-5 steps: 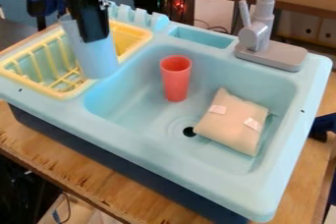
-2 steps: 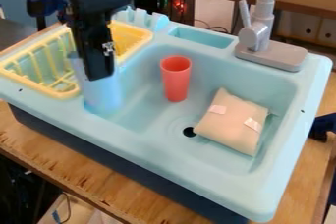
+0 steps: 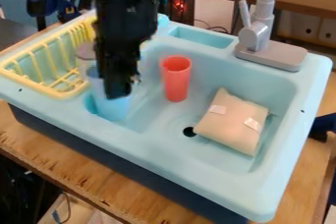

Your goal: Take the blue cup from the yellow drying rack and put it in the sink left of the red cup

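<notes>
1. A light blue toy sink (image 3: 169, 158) sits on a wooden counter (image 3: 72, 164), seen from above at a slant.
2. The robot's black hand (image 3: 119, 92) hangs over the left part of the basin (image 3: 152, 119), pinching a blue cup (image 3: 110, 107) by its rim.
3. The blue cup is tall and smooth, hazy and paler toward its top, a stronger light blue toward its base. It tilts a little, near the dish rack's corner. Its inside is hidden, and whether its base touches the basin cannot be told.
4. The basin contains a red cup (image 3: 176, 81), upright and tapering toward its base, and a plump beige pouch (image 3: 231, 126) with two white patches, lying by the dark drain hole (image 3: 189, 131).
5. A yellow dish rack (image 3: 44, 89) with open bars fills the left recess.
6. A gray faucet (image 3: 257, 36) stands behind the basin, beside a shallow tray-like compartment (image 3: 200, 37).
</notes>
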Action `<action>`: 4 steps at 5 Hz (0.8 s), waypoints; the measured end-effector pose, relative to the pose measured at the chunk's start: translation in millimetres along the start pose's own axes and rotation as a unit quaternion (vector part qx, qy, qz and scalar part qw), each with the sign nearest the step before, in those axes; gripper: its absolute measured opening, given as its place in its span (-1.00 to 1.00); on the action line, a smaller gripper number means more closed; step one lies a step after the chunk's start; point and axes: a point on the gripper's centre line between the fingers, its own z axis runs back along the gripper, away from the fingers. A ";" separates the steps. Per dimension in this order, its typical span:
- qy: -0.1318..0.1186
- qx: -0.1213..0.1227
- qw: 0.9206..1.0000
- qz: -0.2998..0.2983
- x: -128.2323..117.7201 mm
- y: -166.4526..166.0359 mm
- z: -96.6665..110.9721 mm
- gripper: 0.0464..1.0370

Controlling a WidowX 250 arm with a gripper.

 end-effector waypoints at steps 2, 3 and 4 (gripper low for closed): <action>-0.010 0.020 1.000 0.018 15.6 6.5 -16.9 -0.92; -0.010 0.015 1.000 0.024 17.0 5.7 -19.0 -0.86; 0.002 0.009 0.999 0.035 13.4 3.7 -19.0 -0.47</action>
